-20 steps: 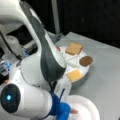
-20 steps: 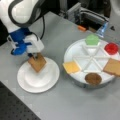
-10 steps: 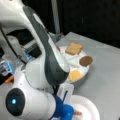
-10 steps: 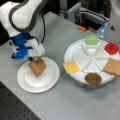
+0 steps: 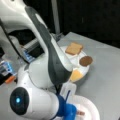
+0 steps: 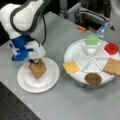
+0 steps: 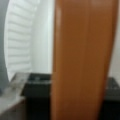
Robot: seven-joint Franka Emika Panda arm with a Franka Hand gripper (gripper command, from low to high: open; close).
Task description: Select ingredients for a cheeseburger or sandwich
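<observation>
Front view, arm side: the arm's white body fills the left and centre of the frame. The gripper (image 5: 78, 113) sits at the bottom edge over the white paper plate (image 5: 93, 110), with only a sliver of brown showing at its tip.
Front view, arm side, tray: the divided tray (image 5: 84, 72) lies right of centre and shows a toast square (image 5: 74, 48), a dark brown disc (image 5: 86, 60) and a yellow square (image 5: 76, 75). The rest of the tray is hidden by the arm.
Front view, table side, plate: the gripper (image 6: 36, 61) is at left of centre, low over the white paper plate (image 6: 50, 80). A toast square (image 6: 37, 69) is held tilted just over the plate, its upper edge at the fingertips.
Grip state: the fingers appear pressed onto the toast's upper edge; judged to be pinching it, not released.
Front view, table side, tray: the divided tray (image 6: 75, 51) at right holds a green leaf piece (image 6: 92, 39), red disc (image 6: 111, 48), second toast square (image 6: 113, 67), dark brown disc (image 6: 93, 78) and yellow square (image 6: 71, 66), each in its own compartment.
Wrist view: the toast square (image 7: 81, 60) stands as a broad brown band between the dark fingers (image 7: 37, 82), with the ribbed plate rim (image 7: 17, 37) at left.
Progress: one toast piece brought to the plate. No stack is built; five pieces lie in the tray. Judged an early stage.
</observation>
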